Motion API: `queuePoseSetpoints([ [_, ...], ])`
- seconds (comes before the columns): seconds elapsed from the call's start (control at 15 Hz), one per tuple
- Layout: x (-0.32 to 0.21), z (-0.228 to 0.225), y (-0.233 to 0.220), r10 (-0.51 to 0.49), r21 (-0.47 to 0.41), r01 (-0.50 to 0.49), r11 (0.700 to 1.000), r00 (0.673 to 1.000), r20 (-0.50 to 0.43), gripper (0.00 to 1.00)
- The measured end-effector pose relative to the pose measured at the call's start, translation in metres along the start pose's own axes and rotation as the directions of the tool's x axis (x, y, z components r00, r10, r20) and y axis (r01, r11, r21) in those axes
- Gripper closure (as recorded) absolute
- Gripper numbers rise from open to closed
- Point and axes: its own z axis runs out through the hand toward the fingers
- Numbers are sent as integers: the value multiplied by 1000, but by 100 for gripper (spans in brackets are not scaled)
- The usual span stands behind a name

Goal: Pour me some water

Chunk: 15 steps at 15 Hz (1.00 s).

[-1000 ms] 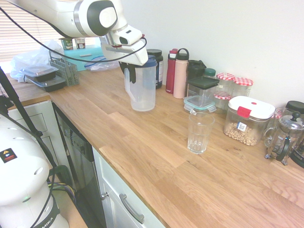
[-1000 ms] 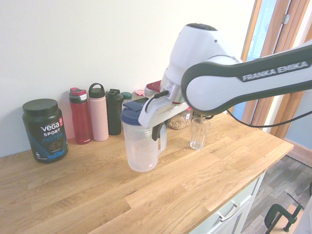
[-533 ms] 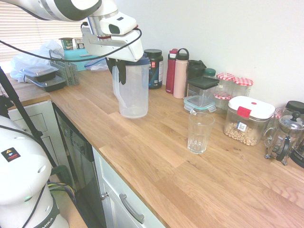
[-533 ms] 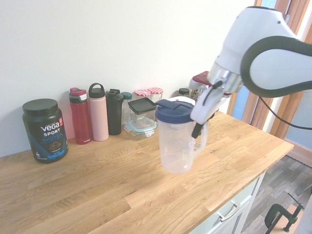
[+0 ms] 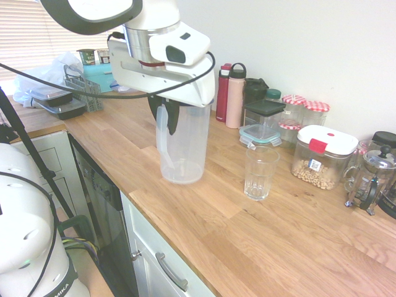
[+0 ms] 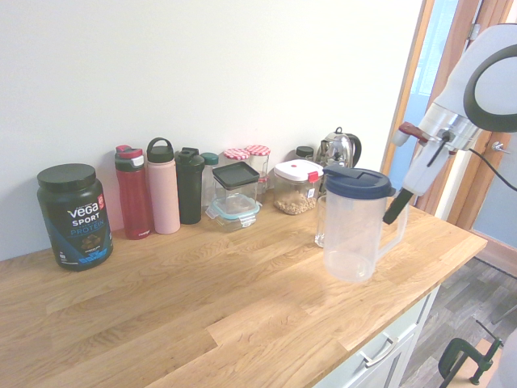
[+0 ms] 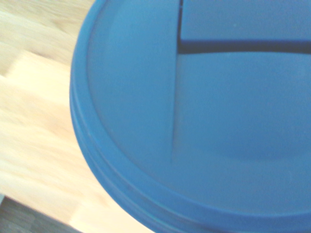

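Wrist view gives me only the pitcher's blue lid (image 7: 204, 116), blurred and filling most of the frame, with pale wood of the desk (image 7: 34, 126) at one side. Both exterior views show more: my jaws are pinched shut on the handle of the clear pitcher (image 5: 182, 145), which hangs just above the desk, close beside the empty glass (image 5: 260, 172). From the second exterior view the pitcher (image 6: 355, 230) stands in front of the glass and hides most of it, while the protein tub (image 6: 74, 215) and the bottles (image 6: 161, 186) line the wall. A second ago I held the pitcher back by those bottles; since then I have carried it along the desk to the glass.
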Motion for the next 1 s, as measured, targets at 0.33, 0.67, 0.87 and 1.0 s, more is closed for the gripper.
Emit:
queuePoseSetpoints([
  [0.33, 20, -31, 90, 9, 19, -9, 1000, 1000, 9, 100],
  [0.67, 83, -29, 122, -2, -42, 5, 999, 998, 61, 100],
  [0.87, 111, -29, 130, -168, -104, 179, 978, 980, 104, 100],
  [1.0, 129, -33, 120, -245, -169, 266, 949, 960, 136, 100],
])
